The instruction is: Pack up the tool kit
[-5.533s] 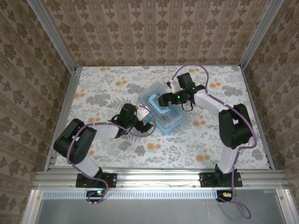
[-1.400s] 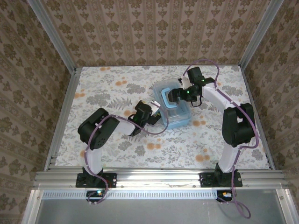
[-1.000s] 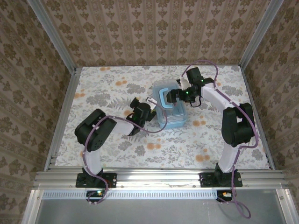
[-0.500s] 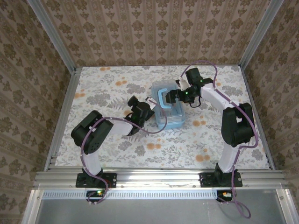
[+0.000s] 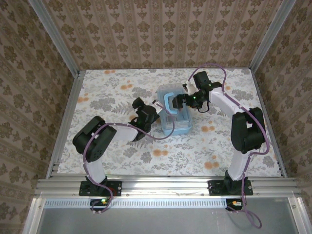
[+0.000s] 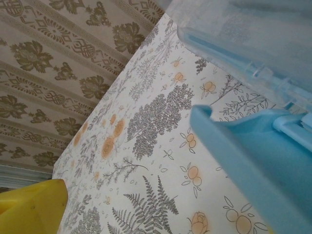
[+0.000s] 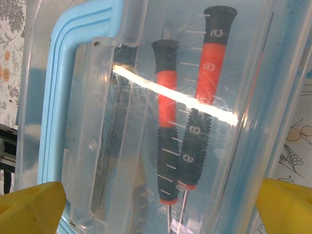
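REMOTE STATION: My right gripper (image 7: 156, 207) hangs over the lid of the tool case (image 7: 161, 58) with its jaws spread wide, clamped on nothing. One yellow fingertip (image 7: 31, 207) sits at each lower corner of its wrist view. Through the clear lid I see two red-black screwdrivers (image 7: 166, 122) lying side by side. Their black end caps point toward the top of that view and their bare shafts point back toward the fingers. They run parallel to the long bar of the blue lid handle (image 7: 58, 97). A darker tool lies between that bar and the screwdrivers; I cannot tell what it is.

My left gripper (image 5: 156, 108) is also open, drawn up close against the case's left side. Its wrist camera catches one yellow fingertip (image 6: 29, 204) at lower left. A pale-blue part of the case is close at right, with floral tabletop (image 6: 146, 122) between the two.

From overhead, the case (image 5: 178, 122) rests flat on the table (image 5: 112, 92), a little right of centre. Its long axis runs from the arms' side toward the back wall, with the near end swung slightly right. The handle (image 5: 166, 102) lies along that axis on the far-left part of the lid, just beside the right gripper (image 5: 176, 101).
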